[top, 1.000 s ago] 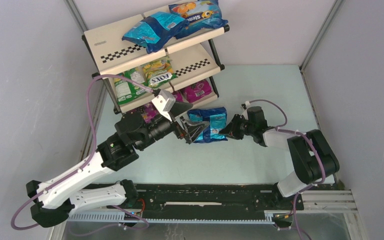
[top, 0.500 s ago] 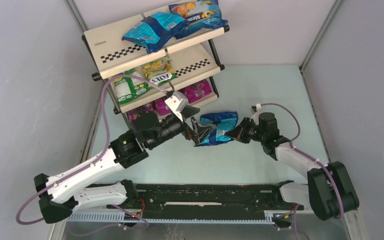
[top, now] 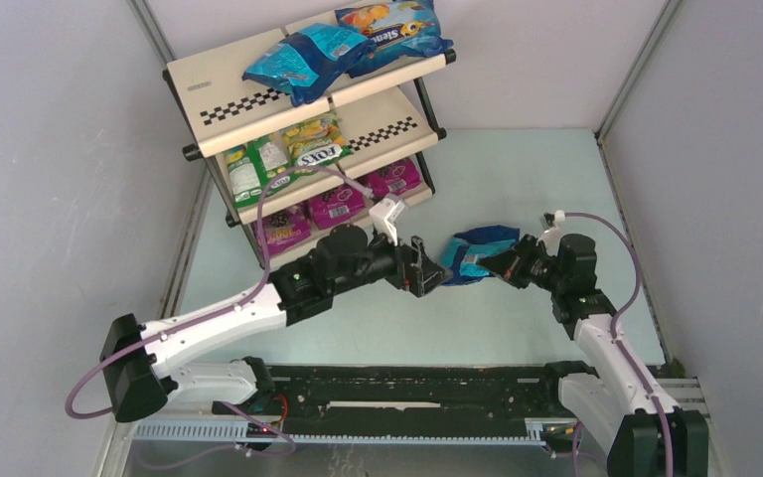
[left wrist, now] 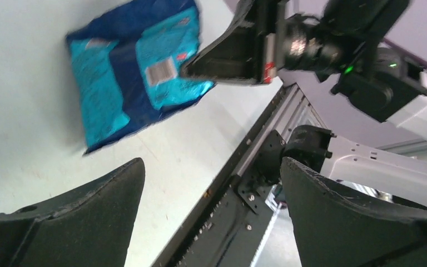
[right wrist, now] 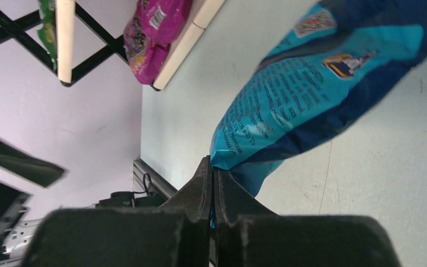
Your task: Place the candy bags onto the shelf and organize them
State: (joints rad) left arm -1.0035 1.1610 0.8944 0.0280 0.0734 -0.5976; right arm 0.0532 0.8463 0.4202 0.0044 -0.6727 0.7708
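A teal-blue candy bag (top: 477, 254) is pinched at its edge by my right gripper (top: 510, 264), which is shut on it; it also shows in the right wrist view (right wrist: 322, 83) and the left wrist view (left wrist: 139, 67). My left gripper (top: 429, 278) is open and empty just left of that bag, its black fingers (left wrist: 89, 211) wide apart. The shelf (top: 308, 119) stands at the far left. It holds a teal bag (top: 303, 62) and a blue bag with orange art (top: 392, 30) on top, green-yellow bags (top: 278, 159) in the middle, magenta bags (top: 338, 207) below.
The black rail (top: 407, 393) with both arm bases runs along the near edge. Grey walls close the table on the left, right and back. Pale floor lies to the right of the shelf and behind the held bag.
The right gripper has carried the teal-blue bag to the right. The left gripper has let go of it, opened, and followed to the right.
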